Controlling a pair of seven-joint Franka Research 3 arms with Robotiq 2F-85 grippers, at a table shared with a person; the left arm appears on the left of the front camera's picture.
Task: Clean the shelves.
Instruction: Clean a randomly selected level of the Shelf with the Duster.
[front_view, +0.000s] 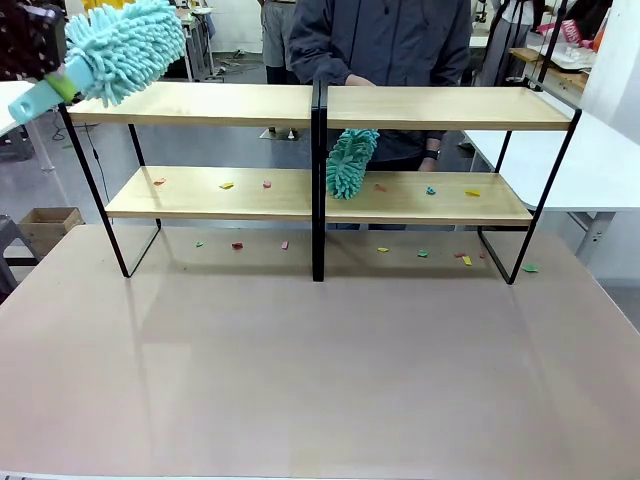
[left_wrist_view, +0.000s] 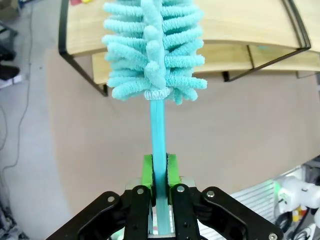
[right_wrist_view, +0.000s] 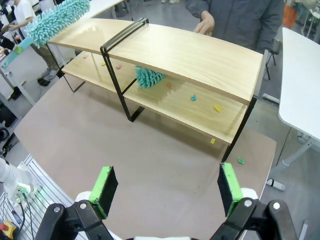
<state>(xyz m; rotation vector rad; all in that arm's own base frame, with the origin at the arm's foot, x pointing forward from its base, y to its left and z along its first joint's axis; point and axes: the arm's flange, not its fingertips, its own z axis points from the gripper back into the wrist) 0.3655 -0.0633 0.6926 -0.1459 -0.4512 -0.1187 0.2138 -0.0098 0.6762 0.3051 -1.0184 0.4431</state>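
So the left fingers (left_wrist_view: 148, 172) are clamping tight on the thin handle of a fluffy teal duster (left_wrist_view: 152, 55). That arm is holding it up high at the left end of the shelves (front_view: 420, 108), with the mop head hanging right over the top board there. Can't tell if it's actually touching the wood. The right fingers (right_wrist_view: 106, 185) are standing wide apart with nothing between them, hovering over the near side of the bench (front_view: 320, 380), well back from the shelves. The shelves are sitting across the far half of the bench and nearly spanning it. A second teal duster (front_view: 350, 163) is poking in under the top board just beside the middle black post, with its head down on the lower board. A person (front_view: 385, 40) is standing behind the shelves with a hand (right_wrist_view: 205, 22) at the back edge of the top board. Little coloured scraps (front_view: 227, 185) are lying scattered on the lower boards and on the bench underneath.
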